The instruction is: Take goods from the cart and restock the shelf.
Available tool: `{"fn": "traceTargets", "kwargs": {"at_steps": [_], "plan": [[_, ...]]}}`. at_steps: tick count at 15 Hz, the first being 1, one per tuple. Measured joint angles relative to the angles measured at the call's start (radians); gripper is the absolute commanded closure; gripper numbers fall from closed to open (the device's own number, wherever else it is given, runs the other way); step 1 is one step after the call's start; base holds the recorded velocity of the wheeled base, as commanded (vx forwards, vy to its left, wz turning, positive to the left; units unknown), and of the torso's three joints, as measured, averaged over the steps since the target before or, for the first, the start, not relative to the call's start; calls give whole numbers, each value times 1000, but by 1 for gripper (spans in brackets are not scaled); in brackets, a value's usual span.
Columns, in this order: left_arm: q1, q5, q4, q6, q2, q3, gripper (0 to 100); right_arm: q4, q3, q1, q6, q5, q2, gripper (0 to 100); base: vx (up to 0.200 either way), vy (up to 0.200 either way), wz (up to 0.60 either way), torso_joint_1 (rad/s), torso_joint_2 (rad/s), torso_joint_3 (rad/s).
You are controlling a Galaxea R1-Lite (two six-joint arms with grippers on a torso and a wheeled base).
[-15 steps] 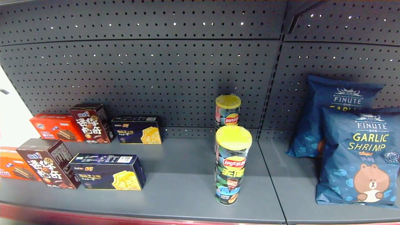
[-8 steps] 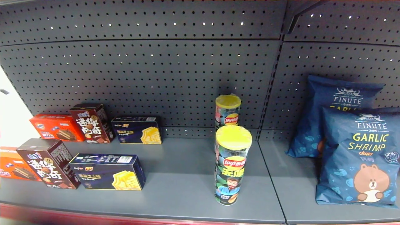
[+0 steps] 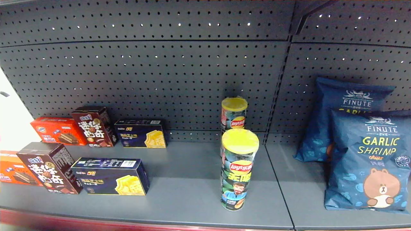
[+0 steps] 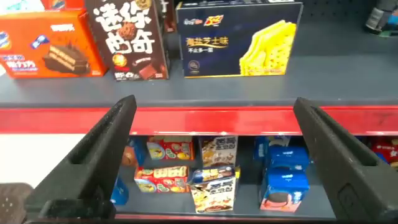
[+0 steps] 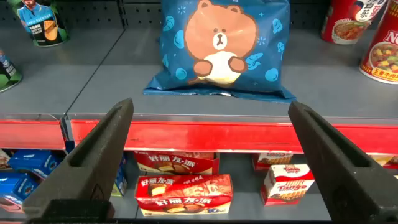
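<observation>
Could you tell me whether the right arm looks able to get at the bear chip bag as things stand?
Probably yes: the open right gripper points at the bag, which stands at the front of the shelf, with nothing between them.

rear chip can (image 3: 234,115): lower part was hidden behind front chip can (image 3: 239,168) | rear blue bag (image 3: 324,122): was largely covered by front blue bag (image 3: 369,160) | orange box (image 3: 11,171): was cut off at head view's left edge | noodle cups (image 5: 380,53): were cut off by picture's edge

Bare shelf (image 3: 186,179) between navy box (image 3: 110,176) and front chip can (image 3: 239,170) — chip bags (image 3: 366,160) crowd the right.
</observation>
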Motion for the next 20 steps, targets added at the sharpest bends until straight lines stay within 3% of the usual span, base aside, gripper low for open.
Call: {"fn": "traceTargets", "kwargs": {"at_steps": [2,5,6,7,8,9,20], "plan": [[-1,-41,0,42,-5,1,0,0,0,0,1,0,0,0,0,0,0,0,0,0],[-1,-49,0,72,-7,1,0,0,0,-1,1,0,0,0,0,0,0,0,0,0],[-1,-47,3,63,-7,-1,0,0,0,-1,1,0,0,0,0,0,0,0,0,0],[-1,-31,5,11,-8,-2,0,0,0,-1,1,0,0,0,0,0,0,0,0,0],[-1,11,4,-28,-8,-2,0,0,0,-1,1,0,0,0,0,0,0,0,0,0],[1,68,1,-41,-8,-2,0,0,0,-1,1,0,0,0,0,0,0,0,0,0],[0,43,0,-29,-8,2,0,0,0,0,1,0,0,0,-36,0,0,0,0,0]]}}
